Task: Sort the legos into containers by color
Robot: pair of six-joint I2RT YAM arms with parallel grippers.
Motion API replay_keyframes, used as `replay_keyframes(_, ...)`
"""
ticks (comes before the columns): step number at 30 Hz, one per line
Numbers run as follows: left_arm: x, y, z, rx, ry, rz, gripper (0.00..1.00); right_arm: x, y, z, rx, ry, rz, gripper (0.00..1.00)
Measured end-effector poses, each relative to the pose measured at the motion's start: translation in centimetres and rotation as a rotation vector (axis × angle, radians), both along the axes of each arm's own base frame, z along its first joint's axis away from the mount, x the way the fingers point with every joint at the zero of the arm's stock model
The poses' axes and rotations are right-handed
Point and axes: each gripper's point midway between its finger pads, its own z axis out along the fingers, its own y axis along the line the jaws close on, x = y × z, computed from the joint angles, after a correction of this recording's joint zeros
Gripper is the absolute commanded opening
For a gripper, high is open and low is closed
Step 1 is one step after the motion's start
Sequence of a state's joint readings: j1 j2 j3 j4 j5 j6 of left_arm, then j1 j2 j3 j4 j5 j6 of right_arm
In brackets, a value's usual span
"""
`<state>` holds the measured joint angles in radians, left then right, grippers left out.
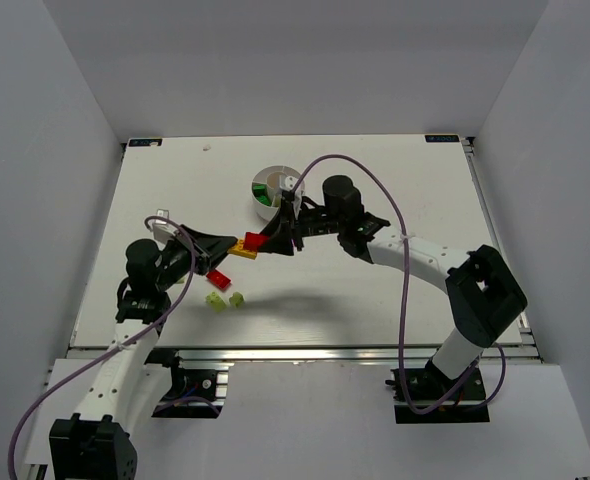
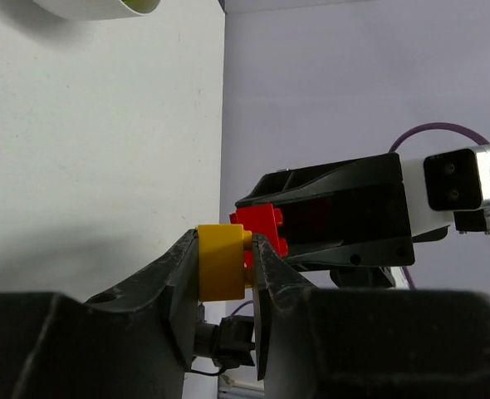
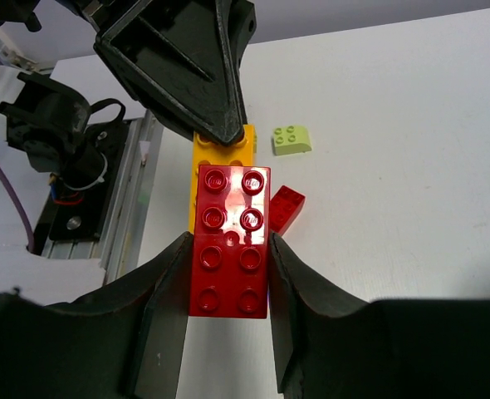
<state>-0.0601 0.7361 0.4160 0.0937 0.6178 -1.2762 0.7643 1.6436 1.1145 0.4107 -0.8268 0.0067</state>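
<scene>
Both grippers were on the same stuck-together pair. The left gripper (image 2: 224, 243) had its fingers closed in tight on the sides of the yellow brick (image 2: 220, 270). The right gripper (image 3: 228, 249) was about half spread, pinching the red eight-stud brick (image 3: 230, 195) stacked on it. The pair sat just near-left of the white dish (image 1: 280, 170). A small red brick (image 3: 285, 208) and a lime brick (image 3: 291, 139) lay loose on the table (image 1: 395, 190) on the near side.
</scene>
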Motion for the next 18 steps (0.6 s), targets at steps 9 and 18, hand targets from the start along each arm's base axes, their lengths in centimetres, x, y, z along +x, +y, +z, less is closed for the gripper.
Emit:
replay_keyframes(9, 1.6, 0.7, -2.5, 0.104, 0.1, 0.029, 0.0, 2.0, -0.8, -0.1, 0.0, -0.046, -0.052, 0.0)
replay_keyframes(18, 8.8, 2.0, -0.5, 0.275, 0.08, 0.087, 0.0, 8.6, -6.4, -0.2, -0.037, -0.052, -0.257, 0.0)
